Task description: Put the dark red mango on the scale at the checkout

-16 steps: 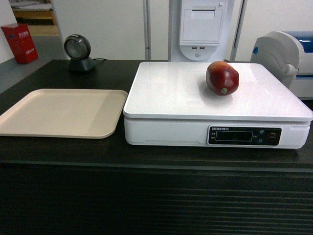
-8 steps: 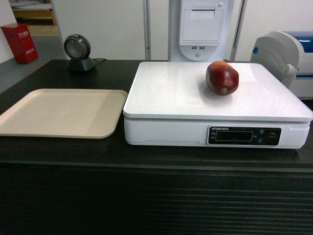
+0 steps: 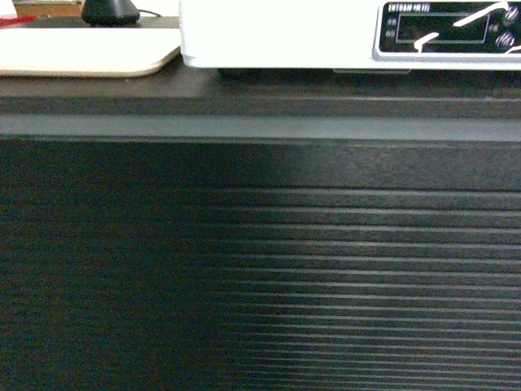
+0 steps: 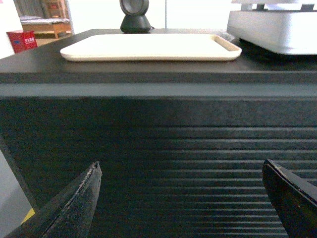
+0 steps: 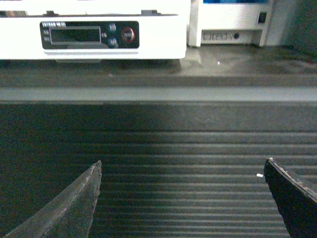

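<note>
Head view sits low against the checkout (image 3: 260, 269): its dark ribbed front panel fills most of the frame, with the counter's front edge running across near the top. On the counter, at the upper edge of the frame, only the white front of the scale (image 3: 277, 37) shows, its black display strip (image 3: 444, 31) toward the scale's right front corner. Small white lettering sits on the strip but is too blurred to read. Left of the scale lies the beige tray (image 3: 81, 53), just beside it; behind the tray, the black base of a round scanner (image 3: 110, 11).

Dark red mango: not visible in any view; the scale's top is out of frame.

Left wrist view: left gripper (image 4: 183, 198) hangs in front of the ribbed panel, below the counter edge, its 2 dark fingertips (image 4: 81, 198) spread wide with nothing between them. Tray, scanner and a red box (image 4: 22, 39) with unreadable white markings are beyond, the box off the counter's far left.

Right wrist view: right gripper (image 5: 183, 198) likewise spread wide and holding nothing, facing the panel. Above, the scale's display strip has 2 small dark buttons and 1 red-ringed round button (image 5: 128, 34); lettering is illegible. A white machine (image 5: 233, 22) with a row of ports stands right of the scale.
</note>
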Controlling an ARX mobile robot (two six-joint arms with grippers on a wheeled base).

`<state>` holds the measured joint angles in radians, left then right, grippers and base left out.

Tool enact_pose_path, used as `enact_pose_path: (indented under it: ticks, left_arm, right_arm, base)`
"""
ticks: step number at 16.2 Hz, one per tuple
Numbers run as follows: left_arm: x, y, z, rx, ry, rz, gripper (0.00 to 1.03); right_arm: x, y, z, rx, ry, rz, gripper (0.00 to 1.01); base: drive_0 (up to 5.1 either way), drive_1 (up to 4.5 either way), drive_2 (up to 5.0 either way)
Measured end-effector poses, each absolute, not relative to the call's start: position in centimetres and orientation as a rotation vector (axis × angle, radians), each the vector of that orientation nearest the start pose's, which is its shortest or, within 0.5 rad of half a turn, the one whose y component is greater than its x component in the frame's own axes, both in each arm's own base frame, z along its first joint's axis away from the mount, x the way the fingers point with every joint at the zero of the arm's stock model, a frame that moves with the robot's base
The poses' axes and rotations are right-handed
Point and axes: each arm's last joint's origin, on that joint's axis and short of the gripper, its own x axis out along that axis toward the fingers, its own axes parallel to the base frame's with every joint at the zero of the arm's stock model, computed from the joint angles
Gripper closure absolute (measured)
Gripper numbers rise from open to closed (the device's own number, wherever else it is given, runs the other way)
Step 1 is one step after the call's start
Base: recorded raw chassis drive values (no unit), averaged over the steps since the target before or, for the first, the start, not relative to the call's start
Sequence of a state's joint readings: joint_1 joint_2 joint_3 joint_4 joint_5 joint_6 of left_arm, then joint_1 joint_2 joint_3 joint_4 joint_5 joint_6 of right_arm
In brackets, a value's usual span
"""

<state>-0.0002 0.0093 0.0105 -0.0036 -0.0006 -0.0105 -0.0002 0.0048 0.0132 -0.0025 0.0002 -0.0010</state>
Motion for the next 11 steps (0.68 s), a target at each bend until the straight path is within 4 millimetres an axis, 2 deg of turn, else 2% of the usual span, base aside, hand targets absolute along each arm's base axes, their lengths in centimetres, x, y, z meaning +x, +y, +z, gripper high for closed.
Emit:
enact_pose_path:
  ticks: [11]
  left_arm:
    - [9.76, 0.00, 16.60, -0.010, 0.002, 0.000, 0.05]
  right_arm:
    - [9.72, 0.00, 16.73, -0.001, -0.005, 0.000, 0.03]
  base:
    - [0.0, 0.00, 0.0]
